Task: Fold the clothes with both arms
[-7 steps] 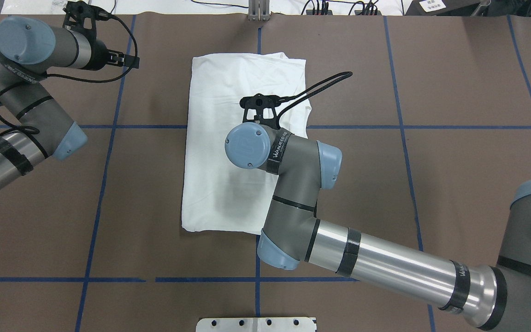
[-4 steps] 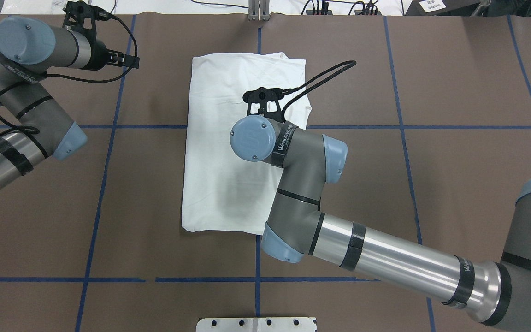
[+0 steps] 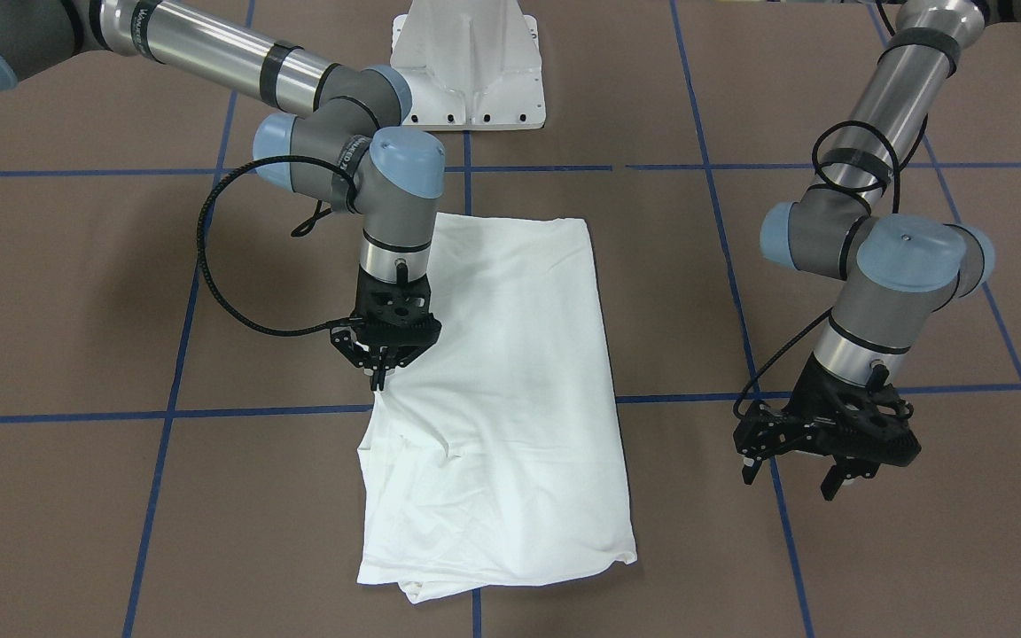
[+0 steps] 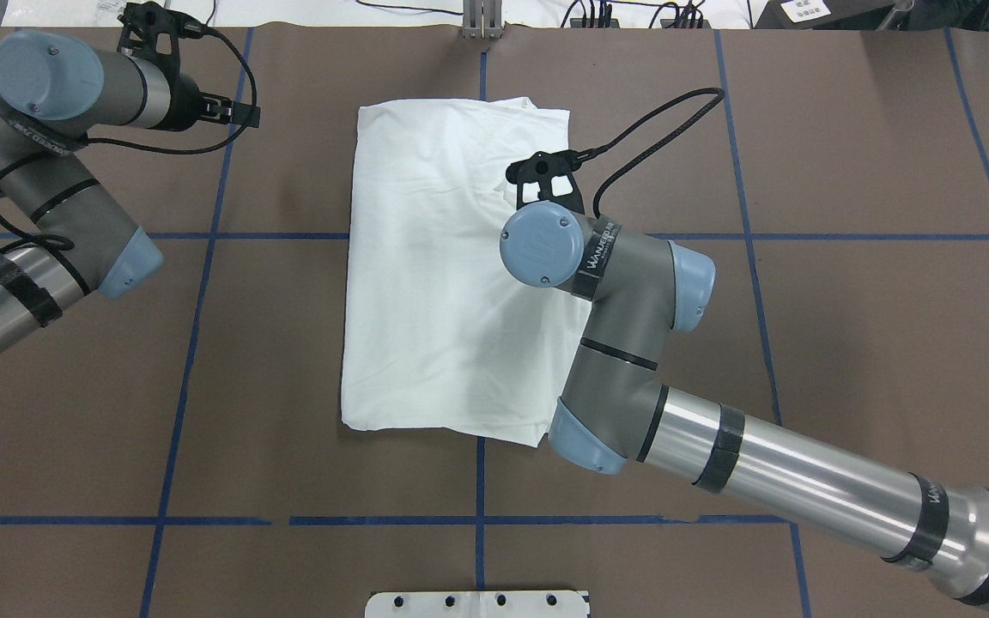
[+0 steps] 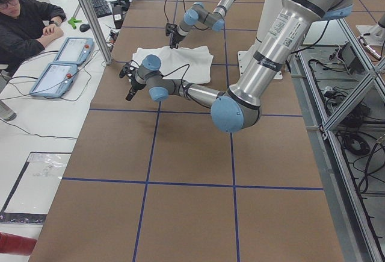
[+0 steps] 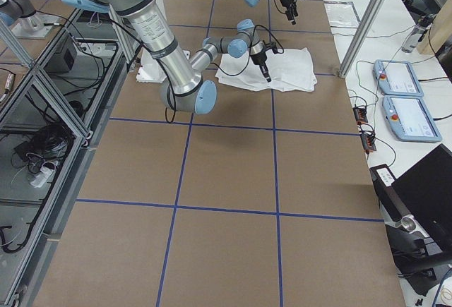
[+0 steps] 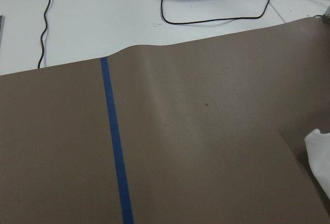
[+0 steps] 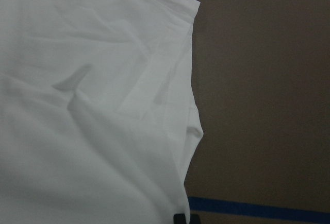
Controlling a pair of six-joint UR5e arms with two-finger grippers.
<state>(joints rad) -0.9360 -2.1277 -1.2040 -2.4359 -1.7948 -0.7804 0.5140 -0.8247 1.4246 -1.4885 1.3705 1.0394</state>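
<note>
The shirt [image 4: 426,275] is soft white cloth, matt and lightly creased. The tabletop [image 4: 846,172] is covered in smooth, matt brown paper, marked with blue tape [image 4: 195,300] that has a slight sheen. My right tool [image 3: 378,379] and left tool [image 3: 787,481] look like matt black plastic. My right arm [image 4: 803,485] and left arm [image 3: 900,84] are bright polished metal along the long stretches and matt grey at the bends, with smooth light-blue plastic caps [image 4: 542,249]. The cable [image 3: 198,239] is black with a woven, rough skin. The base [image 3: 468,66] is white painted metal, semi-glossy.

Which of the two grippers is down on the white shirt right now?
The right gripper: its closed tips meet the shirt's bunched edge. The left gripper hangs open above bare table, apart from the shirt.
</note>
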